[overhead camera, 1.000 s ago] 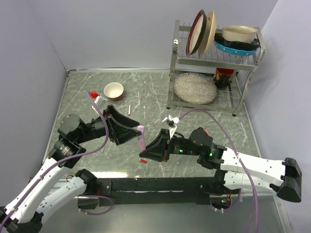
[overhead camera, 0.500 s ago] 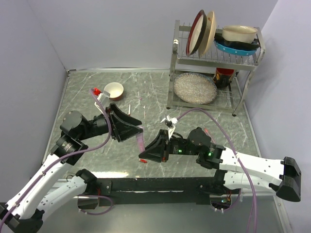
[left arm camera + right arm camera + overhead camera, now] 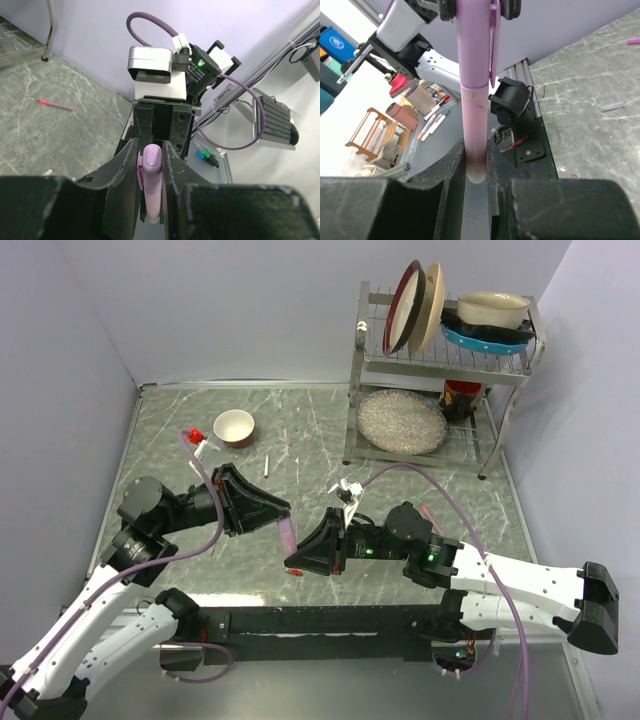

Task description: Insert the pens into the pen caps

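Both are clamping light, stiff, likely slippery plastic: left end effector (image 3: 150, 152) on the lilac pen cap (image 3: 152, 190), right end effector (image 3: 475, 155) at the tail of the lilac pen (image 3: 474, 120)

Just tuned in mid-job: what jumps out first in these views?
The two grippers meet nose to nose over the near middle of the table: the left gripper pinches the lilac cap, and the right gripper clamps the lilac pen running into it. Behind them, a small bowl sits back left and a loaded dish rack back right.
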Motion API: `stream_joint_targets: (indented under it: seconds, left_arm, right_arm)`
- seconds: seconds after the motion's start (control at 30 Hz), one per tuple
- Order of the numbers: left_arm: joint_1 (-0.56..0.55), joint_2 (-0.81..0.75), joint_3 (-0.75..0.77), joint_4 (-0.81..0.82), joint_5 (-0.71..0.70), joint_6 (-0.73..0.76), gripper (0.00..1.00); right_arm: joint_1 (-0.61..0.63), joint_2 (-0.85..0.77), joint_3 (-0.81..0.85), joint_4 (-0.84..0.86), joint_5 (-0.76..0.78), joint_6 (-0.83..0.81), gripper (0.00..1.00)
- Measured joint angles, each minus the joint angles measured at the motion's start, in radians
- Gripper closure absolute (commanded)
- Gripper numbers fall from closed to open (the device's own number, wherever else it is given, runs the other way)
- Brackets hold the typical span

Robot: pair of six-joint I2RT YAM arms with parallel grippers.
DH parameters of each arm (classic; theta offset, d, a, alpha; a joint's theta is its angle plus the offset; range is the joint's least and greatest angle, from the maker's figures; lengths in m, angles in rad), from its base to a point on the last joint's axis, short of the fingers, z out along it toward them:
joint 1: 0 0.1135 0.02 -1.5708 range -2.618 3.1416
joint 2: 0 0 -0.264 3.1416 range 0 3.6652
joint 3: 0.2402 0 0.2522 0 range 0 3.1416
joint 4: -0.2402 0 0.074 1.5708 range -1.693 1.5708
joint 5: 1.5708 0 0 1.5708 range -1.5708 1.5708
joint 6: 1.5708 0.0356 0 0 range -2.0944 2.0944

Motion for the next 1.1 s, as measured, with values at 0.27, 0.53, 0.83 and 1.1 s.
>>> stream_joint_targets:
  seconds: [0.27,0.53,0.83,1.1]
  left_arm:
    - [0.007,-0.034,-0.089,0.118,-0.015,-0.075,0.99]
    - [0.014,-0.121,-0.243,0.278,-0.081,-0.158,0.99]
    - [0.005,-0.179,-0.442,0.485,-0.252,-0.293,0.99]
    - [-0.032,-0.205,-0.557,0.628,-0.408,-0.376,0.99]
  right_arm:
    - [0.005,0.029,0.041,-0.048,-0.005,-0.009,1.00]
    - [-0.001,0.021,0.047,-0.108,0.013,-0.013,1.00]
    - [-0.098,0.046,0.049,-0.144,-0.082,0.040,1.00]
    - [-0.142,0.121,0.081,-0.119,-0.166,0.080,1.00]
